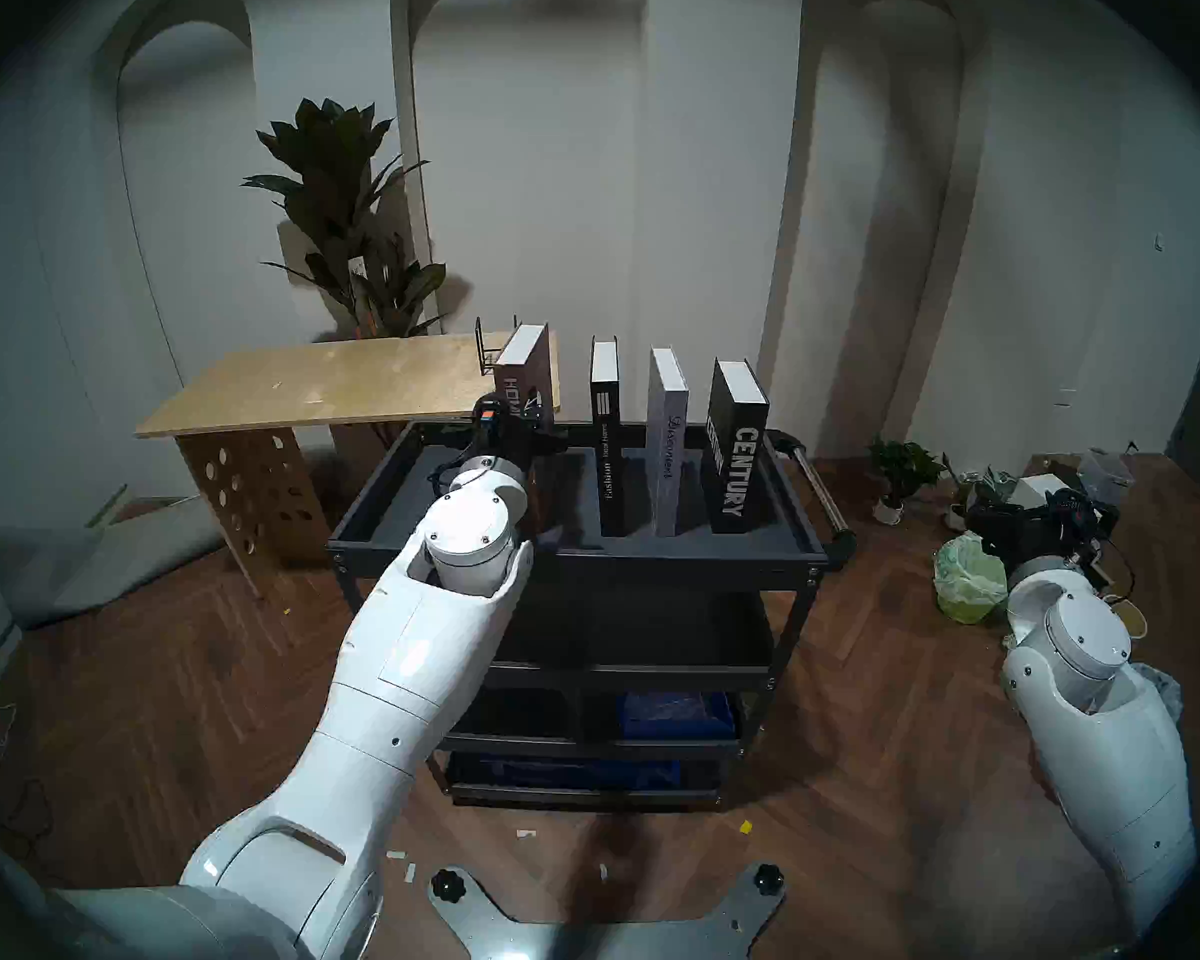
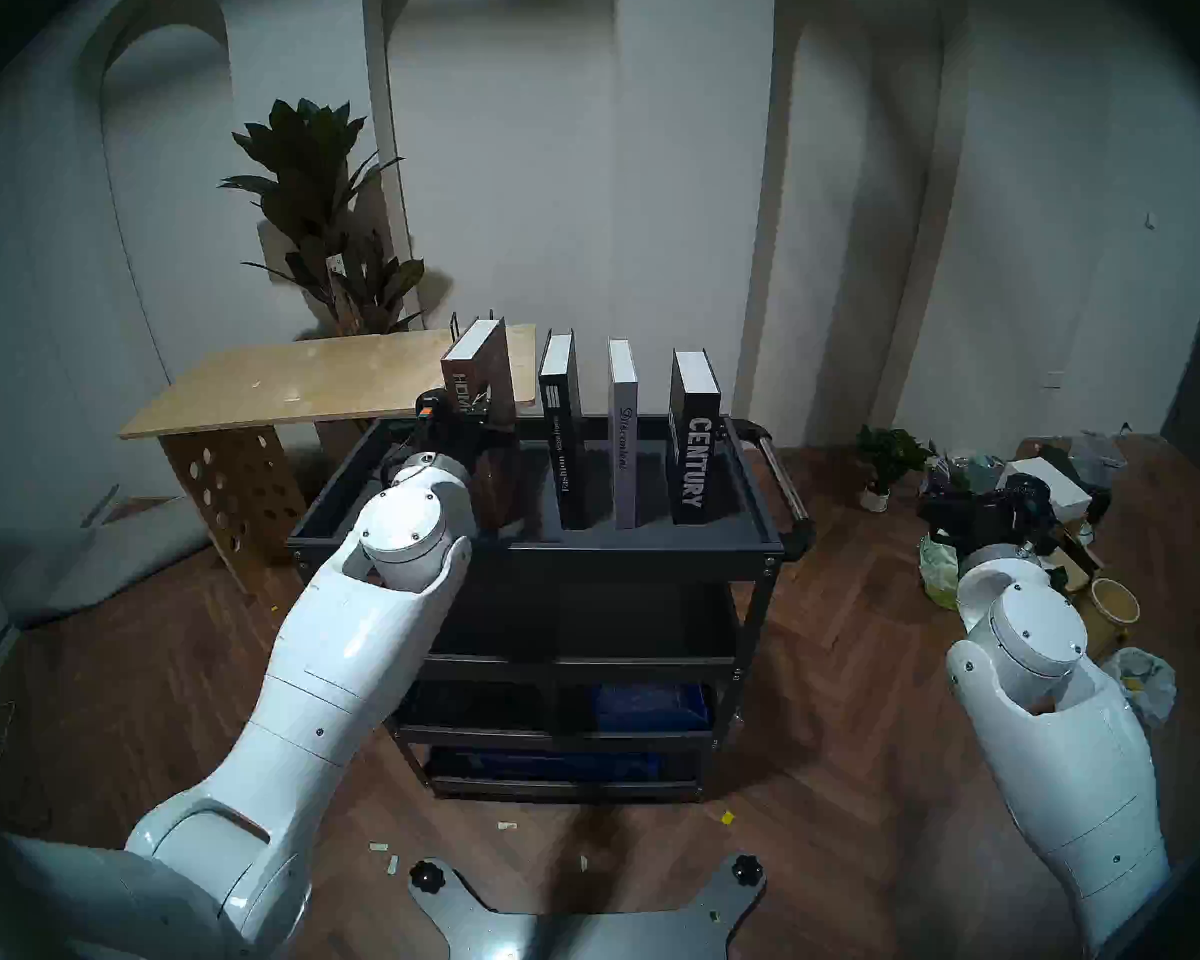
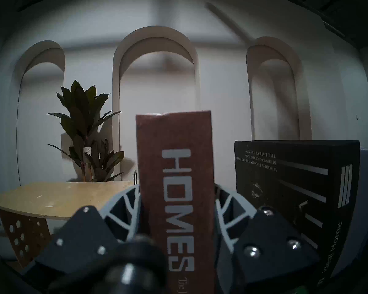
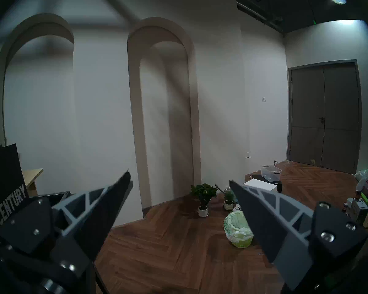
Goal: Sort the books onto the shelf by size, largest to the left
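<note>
Four books stand upright on the shelf (image 1: 652, 560), the dark grey top tray of a cart. From left to right they are the tall brown HOMES book (image 1: 524, 377), the slim black Fashion book (image 1: 605, 439), the grey Discontent book (image 1: 666, 453) and the thick black CENTURY book (image 1: 732, 453). My left gripper (image 3: 175, 187) is shut on the HOMES book (image 3: 176, 160), a finger against each cover at mid height. In the left wrist view the Fashion book (image 3: 285, 191) stands apart to its right. My right gripper (image 4: 179, 176) hangs open and empty over the floor, right of the CENTURY book (image 4: 4, 181).
A light plywood table (image 1: 334, 383) with a small black wire rack (image 1: 486, 356) stands behind the cart's left end, a tall plant (image 1: 348, 210) behind it. The cart's handle (image 1: 819, 480) sticks out on the right. A green bag (image 1: 968, 577), small potted plants (image 1: 895, 467) and clutter lie on the floor at right.
</note>
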Robot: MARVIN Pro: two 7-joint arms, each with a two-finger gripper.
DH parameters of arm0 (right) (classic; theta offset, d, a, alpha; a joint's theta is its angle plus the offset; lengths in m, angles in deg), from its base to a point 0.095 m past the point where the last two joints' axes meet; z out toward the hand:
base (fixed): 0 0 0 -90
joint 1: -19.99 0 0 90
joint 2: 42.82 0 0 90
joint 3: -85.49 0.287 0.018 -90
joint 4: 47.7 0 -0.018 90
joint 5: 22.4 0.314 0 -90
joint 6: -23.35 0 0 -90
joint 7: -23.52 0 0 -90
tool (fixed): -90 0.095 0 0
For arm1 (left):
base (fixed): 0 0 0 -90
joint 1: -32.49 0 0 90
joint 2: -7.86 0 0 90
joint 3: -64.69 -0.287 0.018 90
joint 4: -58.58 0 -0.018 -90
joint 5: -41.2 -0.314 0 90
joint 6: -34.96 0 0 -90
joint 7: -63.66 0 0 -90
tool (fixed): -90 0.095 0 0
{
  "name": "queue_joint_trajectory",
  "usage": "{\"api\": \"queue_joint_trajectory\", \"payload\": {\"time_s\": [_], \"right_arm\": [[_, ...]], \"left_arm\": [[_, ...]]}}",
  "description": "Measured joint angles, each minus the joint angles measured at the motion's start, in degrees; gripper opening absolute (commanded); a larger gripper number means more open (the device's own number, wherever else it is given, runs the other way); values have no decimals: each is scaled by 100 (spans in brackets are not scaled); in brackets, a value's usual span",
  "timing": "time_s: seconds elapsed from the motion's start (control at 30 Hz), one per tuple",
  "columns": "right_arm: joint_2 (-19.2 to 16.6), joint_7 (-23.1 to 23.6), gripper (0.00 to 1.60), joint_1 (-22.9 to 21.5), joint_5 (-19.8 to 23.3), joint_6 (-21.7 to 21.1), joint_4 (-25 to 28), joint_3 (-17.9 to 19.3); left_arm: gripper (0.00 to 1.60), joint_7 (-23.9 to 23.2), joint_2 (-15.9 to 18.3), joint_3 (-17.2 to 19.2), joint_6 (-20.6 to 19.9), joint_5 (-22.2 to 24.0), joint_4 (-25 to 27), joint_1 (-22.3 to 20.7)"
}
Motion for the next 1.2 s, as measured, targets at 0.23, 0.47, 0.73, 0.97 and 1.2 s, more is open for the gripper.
{"api": "queue_joint_trajectory", "payload": {"time_s": [0.23, 0.47, 0.73, 0.97, 1.2], "right_arm": [[1, 34, 160, -20, 4, 15, -38, 12], [3, 58, 160, -33, 14, 25, -72, 38], [6, 89, 160, -49, 58, 38, -117, 47], [6, 108, 160, -89, 76, 47, -171, 35], [5, 128, 160, -178, 79, 48, -247, -36]], "left_arm": [[106, 65, -37, 0, -94, -46, -1, -24], [110, 103, -59, -14, -108, -83, -22, -28], [160, 104, -70, -32, -104, -121, -29, -29], [160, 102, -69, -33, -101, -155, -8, -27], [160, 171, -24, -29, -97, -233, 148, 16]]}}
